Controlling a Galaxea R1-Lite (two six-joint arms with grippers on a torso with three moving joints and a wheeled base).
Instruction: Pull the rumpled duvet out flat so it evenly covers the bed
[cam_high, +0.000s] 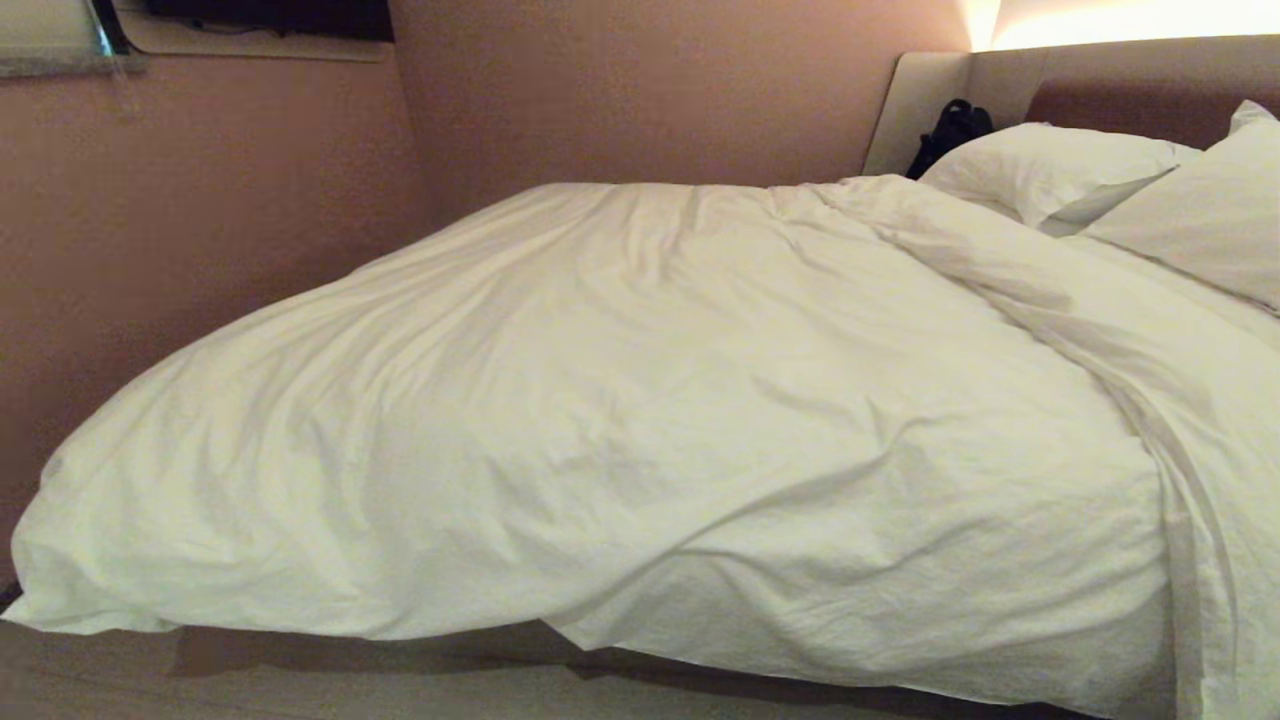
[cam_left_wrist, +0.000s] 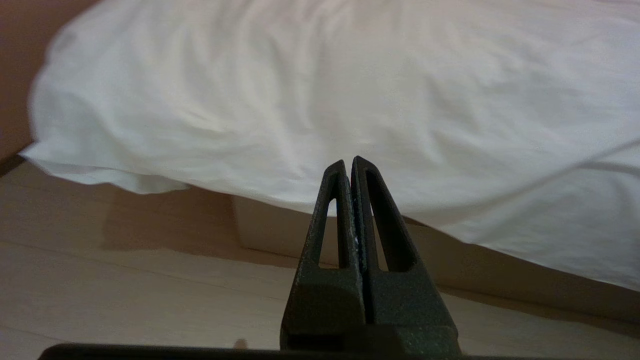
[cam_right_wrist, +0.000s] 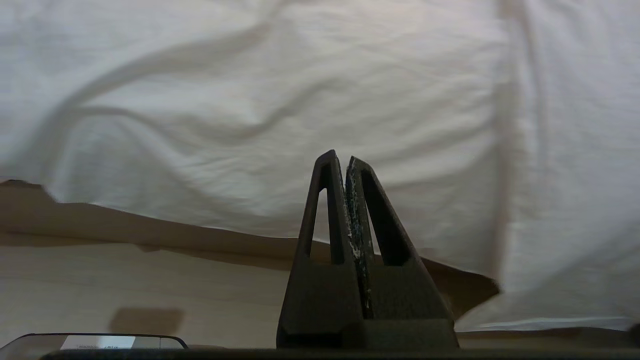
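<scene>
Head view: duvet (cam_high: 640, 400) lies rumpled on bed (cam_left_wrist: 280, 232), edge drooping off near side. Left claw (cam_left_wrist: 348, 162) & right claw (cam_right_wrist: 339, 157) both pressed together, empty, short of it. Prob. nothing begun; next: spread claws, grab hem.

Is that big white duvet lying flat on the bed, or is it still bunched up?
Still rumpled. The duvet humps up mid-bed, creased throughout, with a thick fold running toward the pillows.
</scene>
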